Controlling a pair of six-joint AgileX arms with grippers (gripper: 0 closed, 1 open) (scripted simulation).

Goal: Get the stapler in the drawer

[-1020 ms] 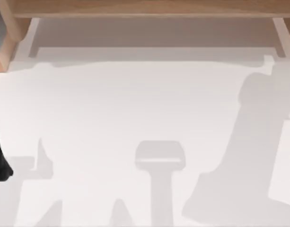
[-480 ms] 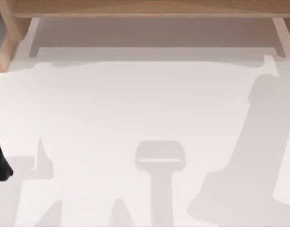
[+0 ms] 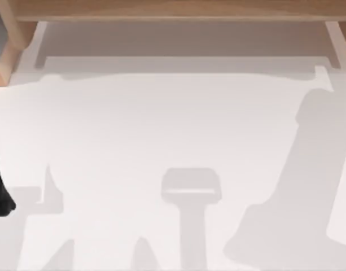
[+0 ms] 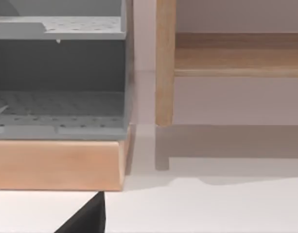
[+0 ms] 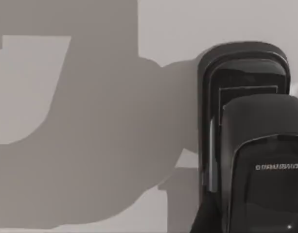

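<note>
Nothing moved across the last half second, though a second back the right arm's shadow reached further into the top view. Close under the right wrist camera, the stapler (image 5: pixel 246 131) lay on the white table (image 3: pixel 161 124), black with faint grey lettering. Whether either gripper's fingers were spread or closed, I could not tell. Beyond stood the wooden drawer unit (image 4: pixel 56 165) with its grey tray (image 4: pixel 56 107).

Glossy black plastic stapler (image 5: pixel 246 141); matt white table (image 3: pixel 161 124); smooth pale wood drawer (image 4: pixel 56 165), perforated grey lining.
</note>
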